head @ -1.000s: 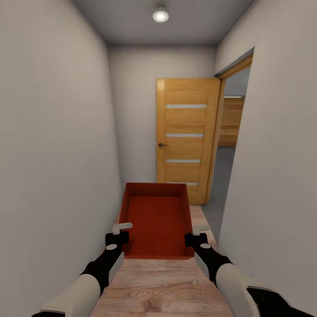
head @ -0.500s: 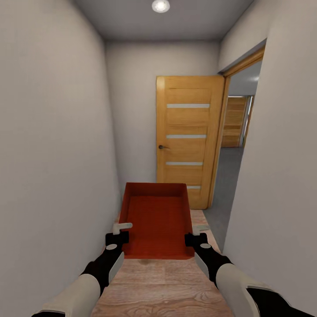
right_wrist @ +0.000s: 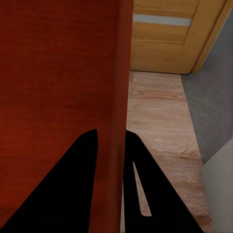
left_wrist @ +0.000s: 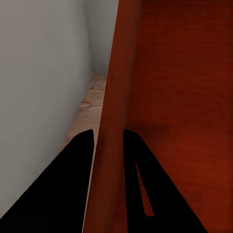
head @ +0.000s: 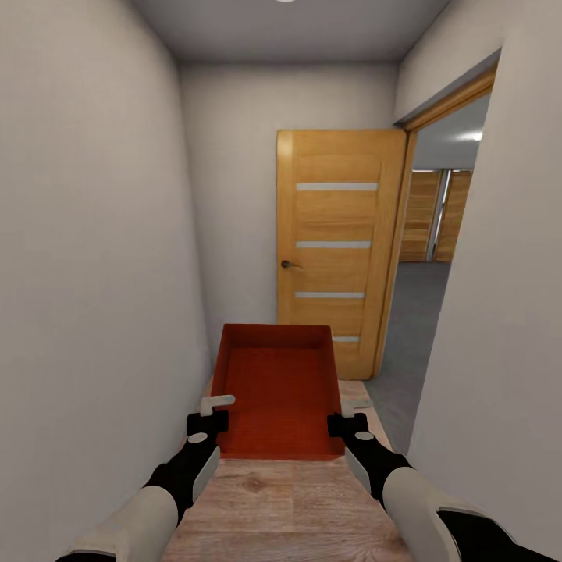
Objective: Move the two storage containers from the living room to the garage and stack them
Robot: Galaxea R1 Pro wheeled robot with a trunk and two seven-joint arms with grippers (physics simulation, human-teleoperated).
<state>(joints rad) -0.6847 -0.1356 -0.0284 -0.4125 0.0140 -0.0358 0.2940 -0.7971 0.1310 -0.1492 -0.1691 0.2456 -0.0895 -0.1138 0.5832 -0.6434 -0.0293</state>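
Narrow hallway with white walls (head: 94, 257) and light wood plank floor (head: 281, 507). Orange-red storage container (head: 279, 390) carried level in front of the trunk, open top up, empty inside, raised above the planks. Left gripper (head: 209, 414) clamped on the container's left wall, one finger inside and one outside, as the left wrist view confirms (left_wrist: 109, 145). Right gripper (head: 350, 415) clamped likewise on the right wall, wall pinched between both fingers (right_wrist: 112, 145). Ahead, a wooden door (head: 337, 242) with four pale glass strips and a dark handle, swung open. Beside it on the right, a doorway (head: 433, 257) onto a grey floor (head: 406, 328), with wood panels beyond.
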